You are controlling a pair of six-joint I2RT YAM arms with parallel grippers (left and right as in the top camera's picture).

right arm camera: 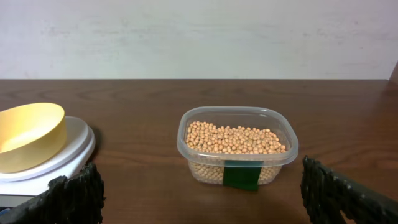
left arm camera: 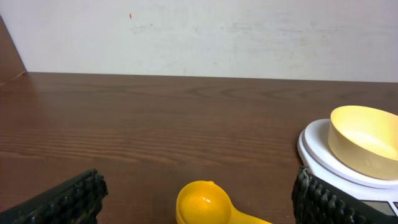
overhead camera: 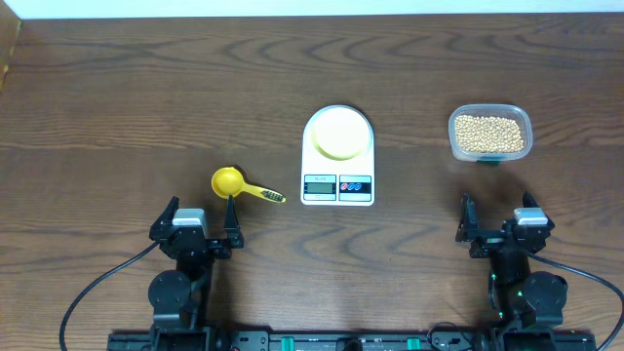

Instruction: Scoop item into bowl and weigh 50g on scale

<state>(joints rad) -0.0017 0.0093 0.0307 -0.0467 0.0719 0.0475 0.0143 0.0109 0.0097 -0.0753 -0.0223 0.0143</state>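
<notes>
The item, small tan beans (overhead camera: 488,134) (right arm camera: 233,138), fills a clear tub (overhead camera: 490,109) (right arm camera: 283,158) at the back right. The pale yellow bowl (overhead camera: 338,133) (left arm camera: 364,140) (right arm camera: 28,134) sits empty on the white scale (overhead camera: 337,190) (left arm camera: 317,146) (right arm camera: 78,140) at the table's middle. A yellow scoop (overhead camera: 230,180) (left arm camera: 202,202) lies left of the scale, just beyond my left gripper (overhead camera: 202,205) (left arm camera: 196,205), which is open and empty. My right gripper (overhead camera: 497,203) (right arm camera: 199,193) is open and empty too, a short way in front of the tub.
A green label (right arm camera: 241,174) marks the tub's near wall. The brown wooden table (overhead camera: 117,97) ends at a pale wall (left arm camera: 199,37) at the back. Both arm bases and their cables sit at the near edge.
</notes>
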